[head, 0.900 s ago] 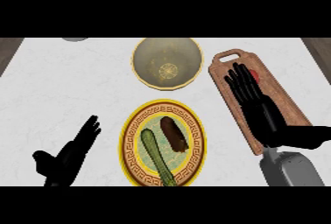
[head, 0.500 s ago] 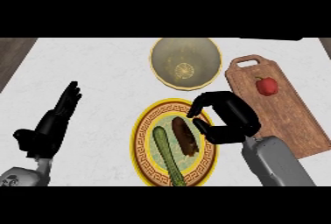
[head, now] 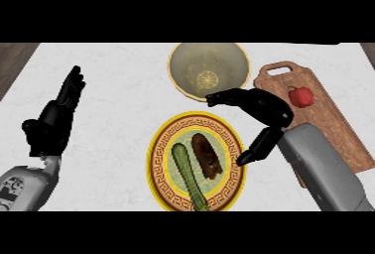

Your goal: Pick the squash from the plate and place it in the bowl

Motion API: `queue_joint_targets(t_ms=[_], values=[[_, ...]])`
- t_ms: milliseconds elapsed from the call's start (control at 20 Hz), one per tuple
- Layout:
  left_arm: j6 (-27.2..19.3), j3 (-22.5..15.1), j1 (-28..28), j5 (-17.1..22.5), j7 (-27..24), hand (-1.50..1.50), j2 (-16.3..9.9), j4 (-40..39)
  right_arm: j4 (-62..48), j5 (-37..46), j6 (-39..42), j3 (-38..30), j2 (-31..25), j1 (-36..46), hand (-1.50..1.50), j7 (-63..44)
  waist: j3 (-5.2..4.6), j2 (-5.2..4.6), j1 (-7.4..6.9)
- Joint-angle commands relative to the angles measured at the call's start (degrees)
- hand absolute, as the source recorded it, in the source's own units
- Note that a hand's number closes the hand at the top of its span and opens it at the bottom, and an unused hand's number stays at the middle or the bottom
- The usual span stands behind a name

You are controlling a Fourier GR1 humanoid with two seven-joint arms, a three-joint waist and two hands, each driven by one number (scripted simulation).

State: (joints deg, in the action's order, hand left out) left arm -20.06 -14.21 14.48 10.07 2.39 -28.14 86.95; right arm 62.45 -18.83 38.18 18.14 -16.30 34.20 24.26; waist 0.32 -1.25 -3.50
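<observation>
On a pale worktop (head: 117,89), the long green squash (head: 190,176) lies on a yellow patterned plate (head: 162,149) beside a dark brown item, perhaps a sausage (head: 207,155). The right robot hand (head: 256,106) hovers over the plate's upper right edge, fingers and thumb spread wide apart, holding nothing, apparently poised to grasp. The left robot hand (head: 53,121) rests open at the left; the bowl (head: 209,64) waits just beyond the plate.

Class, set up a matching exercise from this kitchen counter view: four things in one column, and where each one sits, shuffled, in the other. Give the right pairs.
Things:
1. squash
2. red pepper
3. bowl
4. left hand

Places:
A. on the wooden cutting board
B. at the view's left, open, fingers up
C. on the yellow-rimmed plate
D. on the counter beyond the plate

Pairs: 1-C, 2-A, 3-D, 4-B
</observation>
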Motion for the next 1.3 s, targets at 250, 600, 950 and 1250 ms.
queue_joint_targets(t_ms=[250,600,950,1250], values=[[-2.21,-0.37,2.54,-2.51,2.92,0.00,1.76,-1.13,-3.45,17.05,5.99,7.56,-5.90,14.48,-1.50,7.96,-0.23,0.44,0.99],[-1.36,0.58,-0.38,-3.30,3.07,0.00,0.56,0.84,-2.43,26.84,3.79,16.32,-3.01,20.60,-1.50,6.23,-0.33,0.98,1.93],[-1.13,1.67,0.48,-4.44,3.67,0.00,2.18,-0.25,-1.39,30.95,6.18,22.33,-0.05,20.21,-1.50,7.71,-0.32,1.14,2.89],[1.34,4.30,0.14,-4.38,1.41,0.00,1.69,-2.58,0.30,37.17,2.71,28.27,5.17,18.38,-1.50,2.70,-0.34,1.16,3.13]])
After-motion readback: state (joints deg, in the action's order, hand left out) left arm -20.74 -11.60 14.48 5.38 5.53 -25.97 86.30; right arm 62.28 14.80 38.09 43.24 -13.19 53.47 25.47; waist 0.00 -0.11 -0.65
